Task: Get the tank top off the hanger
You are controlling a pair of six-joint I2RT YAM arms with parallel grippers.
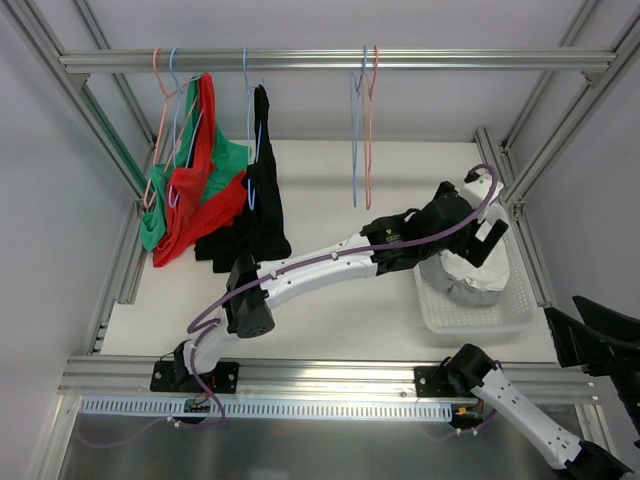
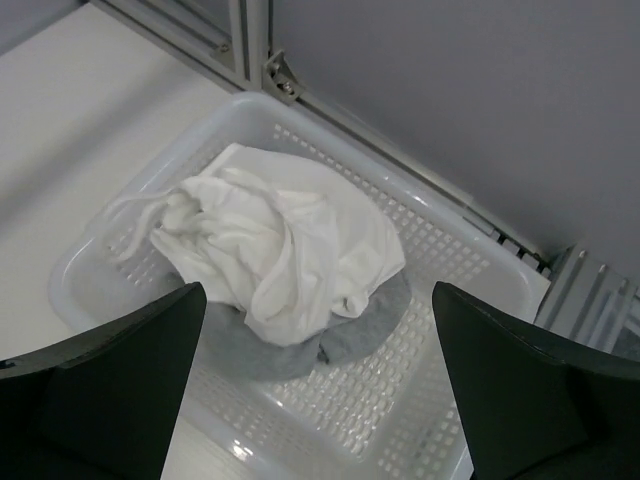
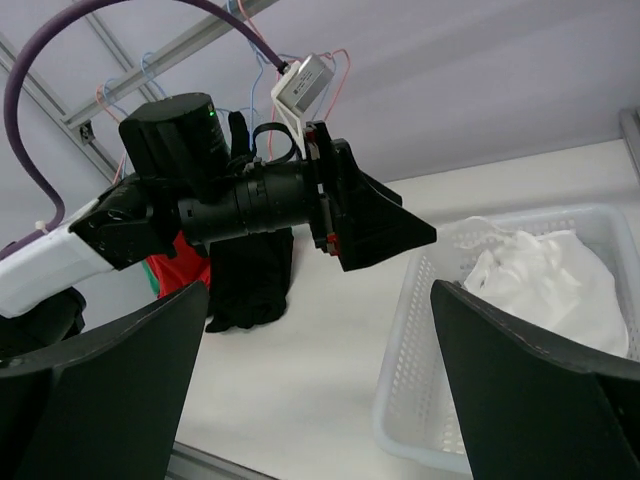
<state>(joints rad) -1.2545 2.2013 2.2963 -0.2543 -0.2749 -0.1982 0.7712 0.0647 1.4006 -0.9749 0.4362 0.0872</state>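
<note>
- The white tank top (image 2: 290, 245) lies crumpled in the white plastic basket (image 2: 440, 320) at the right of the table, off any hanger.
- It rests on a gray garment (image 2: 355, 340), which shows under its near edge.
- The left gripper (image 2: 318, 300) hangs right above the heap with its fingers (image 2: 110, 390) spread wide. They hold nothing and are clear of the cloth.
- The left arm (image 1: 320, 265) stretches from its base at the near left corner diagonally across the table, its wrist bent down over the basket.
- The right gripper (image 3: 320, 290) is also wide open and holds nothing. It sits off the table's right edge, facing back toward the left wrist and the basket.
- On the rail (image 1: 330, 60) behind, two bare hangers (image 1: 360, 130), blue and pink, hang near the middle.
- Red (image 1: 195, 190), green (image 1: 228, 160) and black (image 1: 262, 215) garments hang at the left.
</note>
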